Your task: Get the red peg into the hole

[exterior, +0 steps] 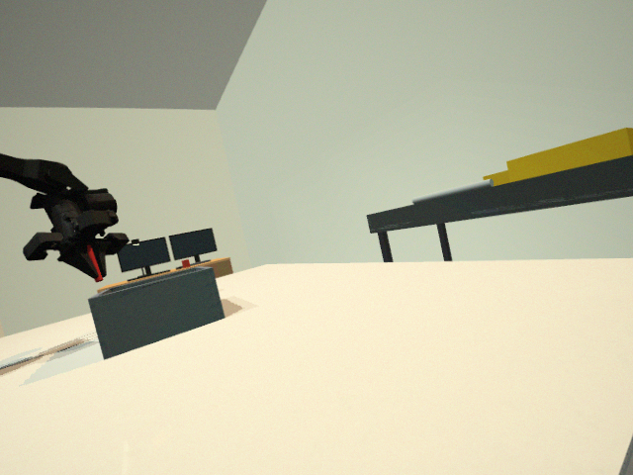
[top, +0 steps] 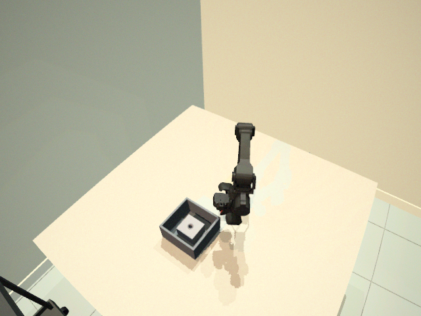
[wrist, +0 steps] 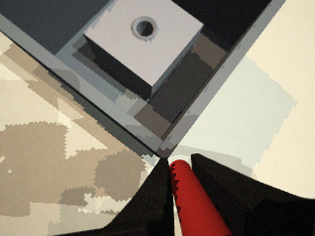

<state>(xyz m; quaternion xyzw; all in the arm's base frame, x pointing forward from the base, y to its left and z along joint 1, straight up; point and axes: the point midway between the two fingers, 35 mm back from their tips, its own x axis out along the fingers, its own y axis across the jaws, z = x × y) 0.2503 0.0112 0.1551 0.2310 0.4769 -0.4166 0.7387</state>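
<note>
My gripper [top: 222, 212] [exterior: 98, 273] [wrist: 179, 162] is shut on the red peg [exterior: 94, 261] [wrist: 194, 204]. The peg is held off the table, slightly tilted in the exterior view, its lower end poking out at the fingertips. Only a speck of it shows in the top view. The open dark grey box [top: 178, 241] [exterior: 158, 313] [wrist: 74, 81] stands beside the gripper; in the wrist view the peg's tip appears just outside its nearest corner. In the box lies the pale plate [top: 196, 232] [wrist: 153, 61] with its round hole [top: 190, 226] [wrist: 145, 29] showing empty.
The box's raised walls surround the plate. The pale table top [top: 135, 190] [exterior: 357, 368] carries the box, and shadows of the arm fall on it. Monitors [exterior: 193, 243] and a dark bench [exterior: 408, 217] with yellow things stand in the background.
</note>
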